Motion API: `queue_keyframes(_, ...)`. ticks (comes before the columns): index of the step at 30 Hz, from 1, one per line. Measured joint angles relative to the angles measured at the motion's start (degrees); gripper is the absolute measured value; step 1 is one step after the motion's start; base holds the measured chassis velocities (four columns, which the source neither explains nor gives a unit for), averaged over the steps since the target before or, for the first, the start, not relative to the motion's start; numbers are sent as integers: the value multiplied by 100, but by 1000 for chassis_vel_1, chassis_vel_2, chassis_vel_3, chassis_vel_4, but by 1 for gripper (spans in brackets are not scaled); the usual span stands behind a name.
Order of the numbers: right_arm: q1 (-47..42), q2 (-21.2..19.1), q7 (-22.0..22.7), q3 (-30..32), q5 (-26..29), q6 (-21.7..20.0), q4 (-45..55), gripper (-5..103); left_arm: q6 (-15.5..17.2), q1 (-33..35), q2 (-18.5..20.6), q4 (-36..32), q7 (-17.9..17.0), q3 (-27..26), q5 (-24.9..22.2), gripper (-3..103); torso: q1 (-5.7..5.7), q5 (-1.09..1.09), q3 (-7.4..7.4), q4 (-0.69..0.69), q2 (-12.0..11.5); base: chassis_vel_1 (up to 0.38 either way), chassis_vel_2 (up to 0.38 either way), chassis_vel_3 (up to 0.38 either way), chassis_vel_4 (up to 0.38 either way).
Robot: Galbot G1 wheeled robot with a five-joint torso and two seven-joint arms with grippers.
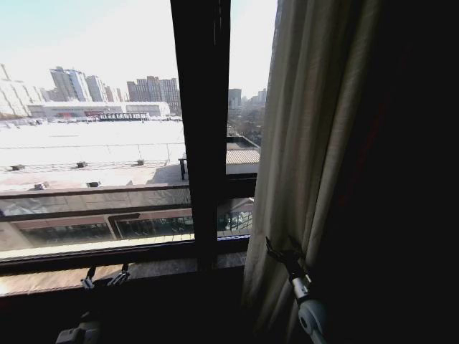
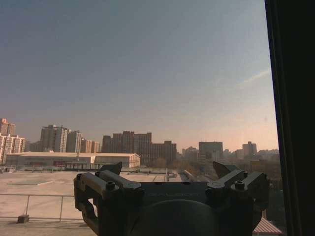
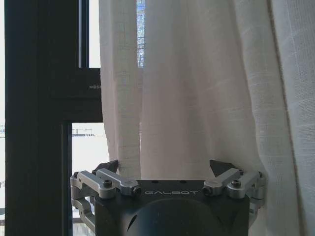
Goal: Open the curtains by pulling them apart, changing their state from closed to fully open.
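One sheer white pleated curtain (image 1: pixel 308 143) hangs bunched at the right of the window, and the glass to its left is uncovered. My right gripper (image 1: pixel 283 251) is open at the curtain's lower left edge. In the right wrist view the curtain (image 3: pixel 197 88) hangs just beyond that gripper (image 3: pixel 165 166), its folds spanning the gap between the spread fingers. Whether they touch the fabric I cannot tell. My left gripper (image 1: pixel 105 276) is low at the left by the window sill, open and holding nothing. The left wrist view has it (image 2: pixel 167 169) facing the bare glass and the city outside.
A dark vertical window frame bar (image 1: pixel 201 129) stands just left of the curtain and also appears in the right wrist view (image 3: pixel 39 123). The dark sill (image 1: pixel 143 269) runs along the bottom. The area right of the curtain is in deep shadow.
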Motion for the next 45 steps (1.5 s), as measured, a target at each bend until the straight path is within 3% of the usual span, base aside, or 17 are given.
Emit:
queue_keyframes(13,4,2,0,-2,0,0,-5,100,0,0,0,0,0,-1,0,100,0,-1,0,1,0,268,196,-277,-198)
queue_keyframes(45,7,2,0,-2,-1,7,-8,100,0,0,0,0,0,-1,0,100,0,0,0,0,0,370,333,-369,-329)
